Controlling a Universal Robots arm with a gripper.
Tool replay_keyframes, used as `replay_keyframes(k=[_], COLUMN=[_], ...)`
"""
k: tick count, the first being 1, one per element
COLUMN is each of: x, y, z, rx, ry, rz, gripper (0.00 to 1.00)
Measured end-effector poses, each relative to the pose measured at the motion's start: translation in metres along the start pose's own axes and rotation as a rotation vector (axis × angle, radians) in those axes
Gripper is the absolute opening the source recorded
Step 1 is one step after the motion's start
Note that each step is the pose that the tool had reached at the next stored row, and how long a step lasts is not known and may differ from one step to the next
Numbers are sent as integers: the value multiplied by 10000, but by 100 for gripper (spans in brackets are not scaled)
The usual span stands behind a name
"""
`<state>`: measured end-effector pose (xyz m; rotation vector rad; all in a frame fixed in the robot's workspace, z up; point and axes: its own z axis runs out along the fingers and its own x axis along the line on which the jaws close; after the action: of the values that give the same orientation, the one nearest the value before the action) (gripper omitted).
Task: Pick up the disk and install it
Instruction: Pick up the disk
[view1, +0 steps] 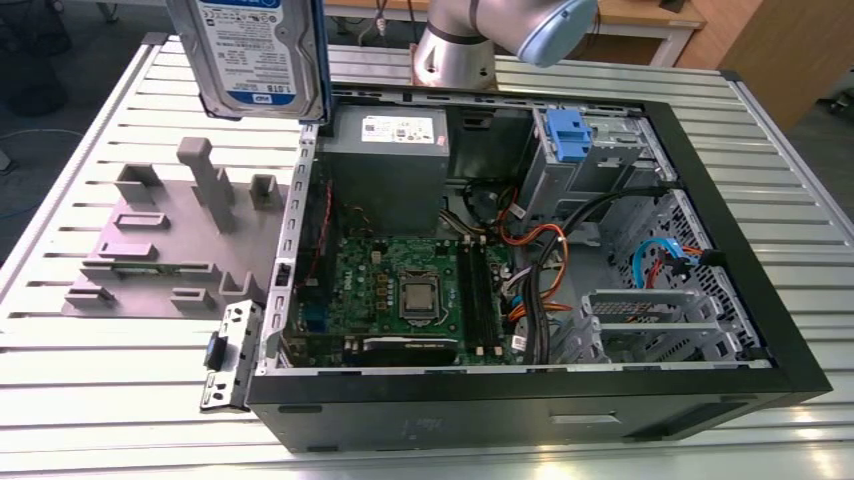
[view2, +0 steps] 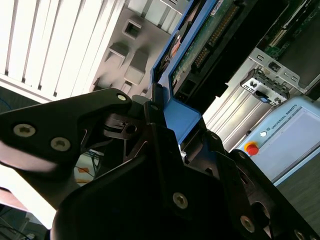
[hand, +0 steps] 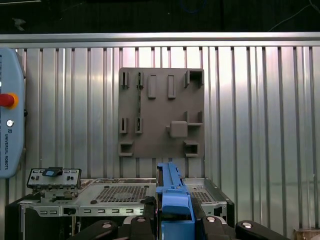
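A: While you count, what is there?
B: One disk (view1: 260, 55), one open computer case (view1: 534, 410), one grey fixture plate (view1: 147, 250), one slatted table (view1: 107, 400).
A: And the disk against the jaws?
B: Up in the air beside the case's wall at the exterior view's left. The gripper (hand: 175, 220) has its jaws clamped narrowly on the blue rail (hand: 172, 197).

The flat silver-grey disk (view1: 260, 60) with white-and-blue label and blue plastic rails is cut off at its gripper-side end by the exterior view's edge; in the second wrist view the black gripper (view2: 162, 107) clamped on it hides its near end
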<state>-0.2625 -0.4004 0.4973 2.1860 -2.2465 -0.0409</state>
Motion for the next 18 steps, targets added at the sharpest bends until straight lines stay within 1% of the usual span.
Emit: replay_keyframes(k=[16,18], x=[-4,-4], y=[-137,-142], z=[0,-1], rx=[1,0], ry=[0,0], rz=[0,1], gripper=[36,36])
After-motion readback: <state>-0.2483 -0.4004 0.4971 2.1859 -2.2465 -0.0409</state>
